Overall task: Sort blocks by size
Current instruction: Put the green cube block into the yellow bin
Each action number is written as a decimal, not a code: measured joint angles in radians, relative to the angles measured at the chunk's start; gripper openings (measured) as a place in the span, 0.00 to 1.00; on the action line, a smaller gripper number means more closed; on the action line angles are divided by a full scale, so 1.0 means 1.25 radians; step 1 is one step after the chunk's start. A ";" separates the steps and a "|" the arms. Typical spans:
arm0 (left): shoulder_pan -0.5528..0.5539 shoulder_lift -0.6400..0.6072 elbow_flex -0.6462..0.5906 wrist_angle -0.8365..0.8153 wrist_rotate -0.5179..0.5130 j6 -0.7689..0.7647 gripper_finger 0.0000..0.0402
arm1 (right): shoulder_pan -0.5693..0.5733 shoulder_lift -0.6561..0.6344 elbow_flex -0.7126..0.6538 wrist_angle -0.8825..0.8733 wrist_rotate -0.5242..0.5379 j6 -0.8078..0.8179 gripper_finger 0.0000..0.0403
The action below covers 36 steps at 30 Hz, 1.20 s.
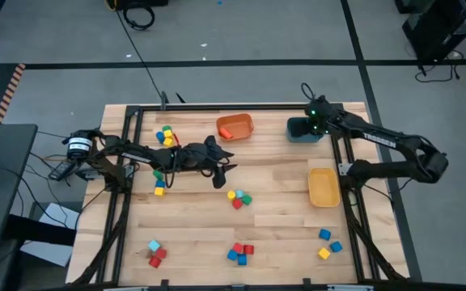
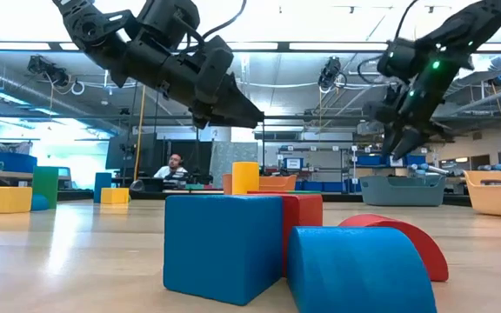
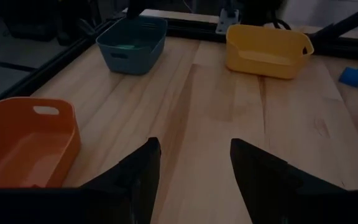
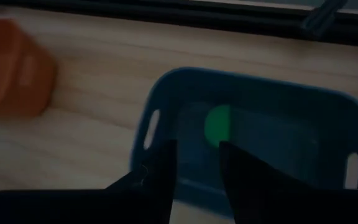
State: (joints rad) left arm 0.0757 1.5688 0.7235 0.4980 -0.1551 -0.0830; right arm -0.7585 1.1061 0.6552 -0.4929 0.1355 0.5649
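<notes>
two arms are reaching over the table (image 1: 281, 234): the right gripper (image 4: 196, 163) is hovering over the teal bin (image 4: 291, 112) at the far right, fingers parted and empty, a green block (image 4: 218, 126) lying inside; the left gripper (image 3: 192, 163) is hanging open mid-table, beside the orange bin (image 3: 23, 140).

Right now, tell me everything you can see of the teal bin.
The teal bin is a small rectangular tub, plastic by its look, with sloped walls and a slot handle in each short end. It stands upright and open-topped on the wooden table near the far right corner, apart from the orange bin and yellow bin. A green block lies inside. The right gripper hangs over it, touching nothing visible.
</notes>
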 joint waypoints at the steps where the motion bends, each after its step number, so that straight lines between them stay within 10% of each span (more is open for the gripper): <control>1: 0.000 0.000 0.000 0.008 0.000 0.000 0.50 | 0.015 -0.017 0.000 -0.008 0.002 0.008 0.32; 19: 0.000 0.000 0.000 0.034 0.000 0.000 0.50 | 0.491 -0.271 -0.146 0.113 0.208 0.191 0.30; 36: 0.000 0.000 0.000 0.035 0.001 0.000 0.50 | 0.743 -0.082 -0.193 0.601 0.295 -0.023 0.22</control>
State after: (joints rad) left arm 0.0757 1.5688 0.7235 0.5415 -0.1540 -0.0830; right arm 0.1701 1.0033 0.4141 0.2587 0.5049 0.5360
